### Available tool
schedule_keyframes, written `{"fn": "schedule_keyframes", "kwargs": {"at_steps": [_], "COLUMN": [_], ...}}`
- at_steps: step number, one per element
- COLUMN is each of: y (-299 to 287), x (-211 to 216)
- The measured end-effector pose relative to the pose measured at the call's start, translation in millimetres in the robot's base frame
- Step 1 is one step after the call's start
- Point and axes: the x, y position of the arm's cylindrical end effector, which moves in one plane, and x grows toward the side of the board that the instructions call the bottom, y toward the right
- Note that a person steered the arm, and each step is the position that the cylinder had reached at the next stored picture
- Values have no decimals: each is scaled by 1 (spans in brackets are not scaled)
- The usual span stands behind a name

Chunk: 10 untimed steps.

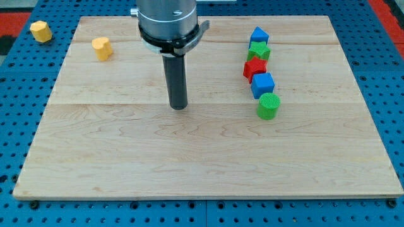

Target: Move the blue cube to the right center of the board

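Arm pose: the arm (pixel 167 22) comes down from the view's top, a grey cylindrical housing with a dark collar, and a straight dark rod hangs upright below it.
My tip (pixel 178 107): it sits on the board (pixel 189 164) a little left of centre, on bare wood, touching no block.
Tool state: a plain rod with no jaws, so nothing spreads or presses together; it pinches nothing and carries nothing.
Blue cube (pixel 262 84): on the right half of the board, well apart from my tip toward the view's right, fourth in a slanted chain of five blocks.
Chain of blocks: from the view's top down, a blue block (pixel 259 35) with a peaked top, a green block (pixel 259 50), a red block (pixel 255 67) with a star-like outline, the blue cube, then a green cylinder (pixel 268 106); each appears to touch or nearly touch its neighbour.
Yellow blocks: one yellow block (pixel 101 48) lies near the board's top-left corner; a second yellow block (pixel 41 31) lies off the board on the blue pegboard surface (pixel 19 126).
Cut off: the arm's upper part runs out of the view's top edge.
Hard to make out: the exact shapes of the green block and the two yellow blocks; whether the chain's blocks truly touch.
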Motion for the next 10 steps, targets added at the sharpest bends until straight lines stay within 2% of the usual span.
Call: {"fn": "schedule_keyframes", "kwargs": {"at_steps": [2, 3, 4, 5, 6, 7, 9, 10], "y": [27, 25, 56, 118, 206, 242, 267, 278], "x": [15, -8, -51, -42, -42, -38, -7, -24]}}
